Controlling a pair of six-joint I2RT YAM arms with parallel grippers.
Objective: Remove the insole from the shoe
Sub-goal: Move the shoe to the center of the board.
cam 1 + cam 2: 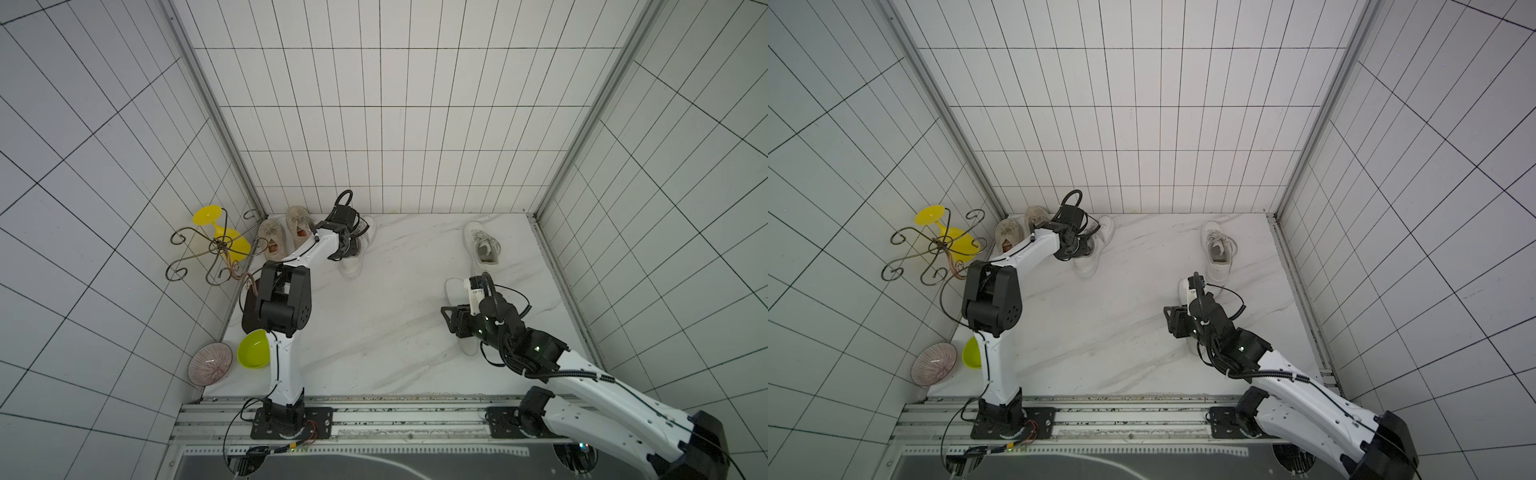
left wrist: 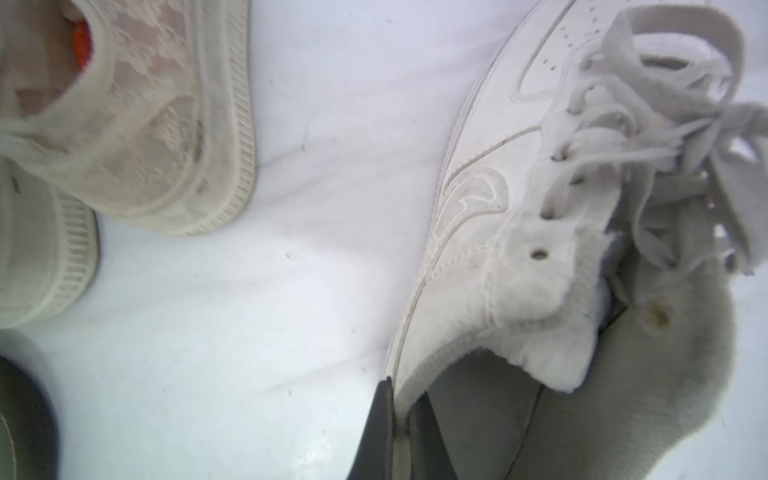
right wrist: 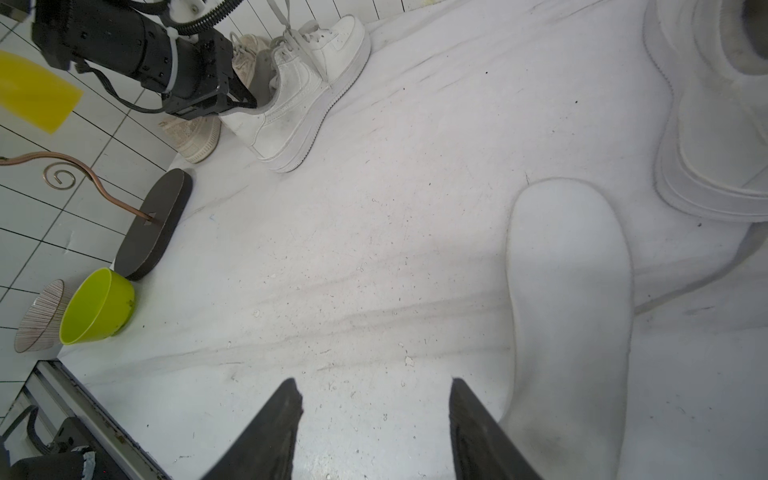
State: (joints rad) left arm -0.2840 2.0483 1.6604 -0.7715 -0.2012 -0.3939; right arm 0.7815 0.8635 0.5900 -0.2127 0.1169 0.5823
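Left gripper (image 2: 404,400) clenched on the padded collar of a white leather sneaker (image 2: 478,208) near the back wall.
Four shoes on the marbled bench (image 1: 395,316): two smooth white ones, the other sneaker (image 1: 482,245) well apart, and two beige lace shoes (image 1: 272,239) with ribbed soles. One flat, rounded white insole (image 3: 569,311) lies just beside the released right gripper (image 3: 373,384).

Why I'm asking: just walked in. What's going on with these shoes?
The left gripper is shut on the collar of a white sneaker near the back wall. The right gripper hangs open above the table, beside a loose white insole lying flat near a second white sneaker.
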